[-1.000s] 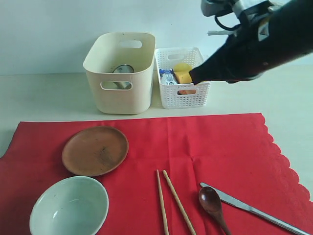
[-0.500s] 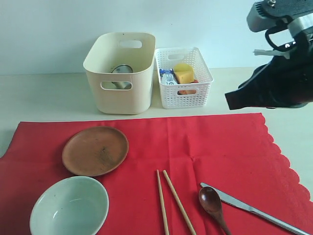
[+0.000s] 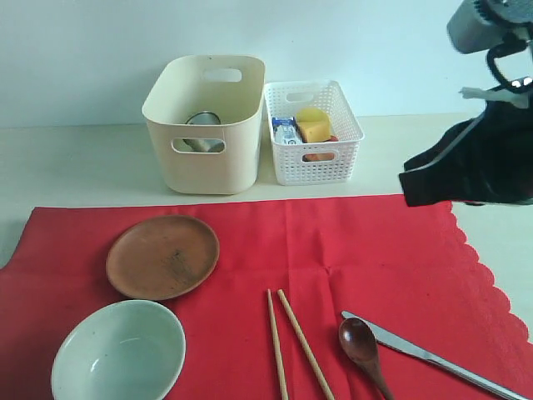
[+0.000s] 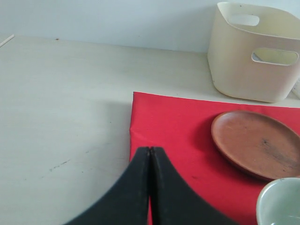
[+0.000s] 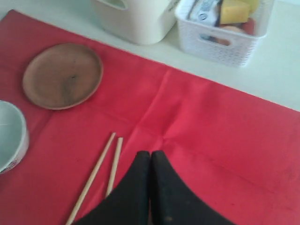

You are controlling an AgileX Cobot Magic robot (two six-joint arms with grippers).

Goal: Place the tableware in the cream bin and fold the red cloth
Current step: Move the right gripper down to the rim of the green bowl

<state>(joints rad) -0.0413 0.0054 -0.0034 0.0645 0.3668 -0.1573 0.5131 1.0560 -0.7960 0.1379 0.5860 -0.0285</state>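
Since the right gripper [image 3: 407, 187], shut and empty like the left gripper [image 4: 150, 151], has been drawn back rightward from the white lattice basket [image 3: 341, 158], only the steel cup [image 3: 206, 119] is held in the cream bin [image 3: 208, 171], while wooden plate [image 3: 162, 256], bowl [image 3: 117, 350], chopsticks [image 3: 293, 346], spoon [image 3: 360, 343] and knife [image 3: 433, 358] are left on the unfolded red cloth [image 3: 366, 250].

Your lighting: bright, even, soft shadows.
Right wrist view's blurry; plate [image 4: 255, 143] drops faint shadow on red cloth [image 4: 164, 122].
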